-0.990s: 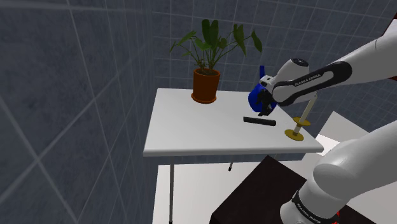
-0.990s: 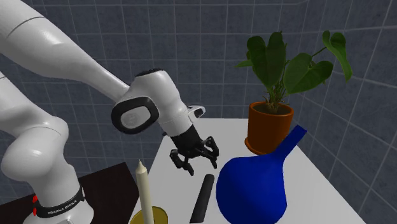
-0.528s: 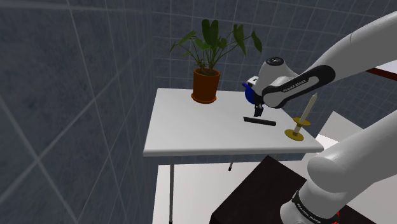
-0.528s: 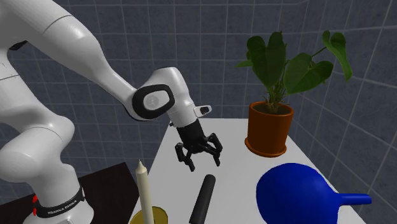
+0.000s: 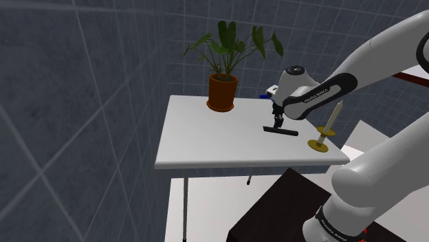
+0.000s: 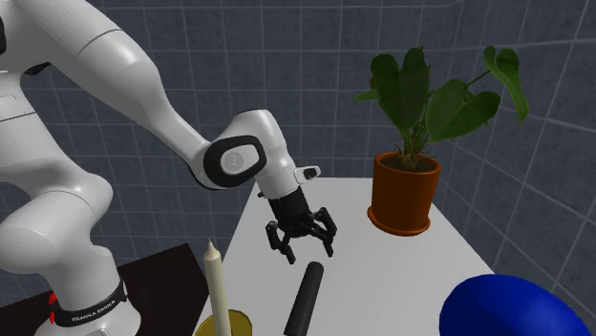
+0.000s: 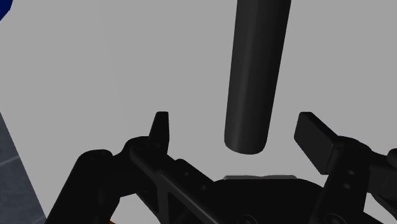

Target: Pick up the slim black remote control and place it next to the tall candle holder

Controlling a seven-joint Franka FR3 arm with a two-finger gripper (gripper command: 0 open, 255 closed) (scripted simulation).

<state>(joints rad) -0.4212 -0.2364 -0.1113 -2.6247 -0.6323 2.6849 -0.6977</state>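
While I watch the wrist view, the hand (image 7: pixel 236 124) stands wide, one black finger on each side of the remote control (image 7: pixel 257 70), and neither finger touches it. The remote's rounded end sits in the gap between them and the rest of it runs away from the hand, flat on the white counter (image 7: pixel 95 76).

In the second exterior view the hand (image 6: pixel 304 250) hangs just above the remote's far end (image 6: pixel 304 298), lower and nearer to it than a second ago. The shoulder view puts the hand (image 5: pixel 278 124) right over the remote (image 5: pixel 280 130), which has not moved. It lies near the candle holder (image 5: pixel 318 144) and apart from it, on the side towards the potted plant (image 5: pixel 222 93).

The blue vase (image 6: pixel 501 307) has changed most. A second ago it was already tilted beside the remote; half a second ago it lay tipped over; now I see its round body at the second exterior view's lower right corner. The candle (image 6: pixel 216 286) and plant (image 6: pixel 405 191) stand as before.
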